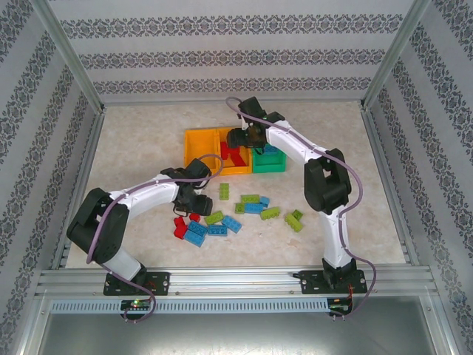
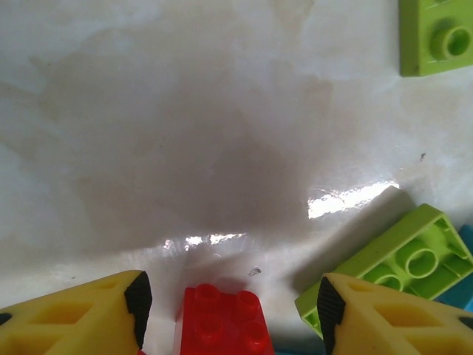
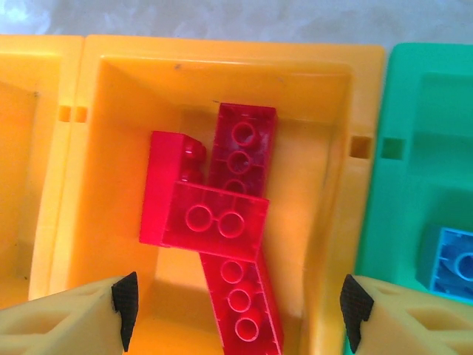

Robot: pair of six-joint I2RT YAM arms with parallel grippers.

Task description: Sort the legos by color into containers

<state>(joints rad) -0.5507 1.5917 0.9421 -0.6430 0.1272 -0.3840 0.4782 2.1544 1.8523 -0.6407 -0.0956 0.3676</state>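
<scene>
My left gripper (image 2: 233,310) is open low over the table, a small red lego (image 2: 225,322) lying between its yellow fingers (image 2: 81,314). A lime lego (image 2: 403,259) lies upside down beside the right finger. In the top view this gripper (image 1: 194,211) hangs over the loose pile of red (image 1: 179,225), blue (image 1: 196,233) and lime (image 1: 214,217) legos. My right gripper (image 3: 236,310) is open and empty above the middle orange bin (image 3: 325,96), which holds red legos (image 3: 214,214). The green bin (image 3: 414,148) holds a blue lego (image 3: 451,262).
A second orange bin (image 1: 197,144) stands left of the middle one. More blue (image 1: 255,207) and lime (image 1: 294,220) legos lie scattered to the right of the pile, one lime piece (image 1: 224,191) nearer the bins. Patterned walls enclose the table.
</scene>
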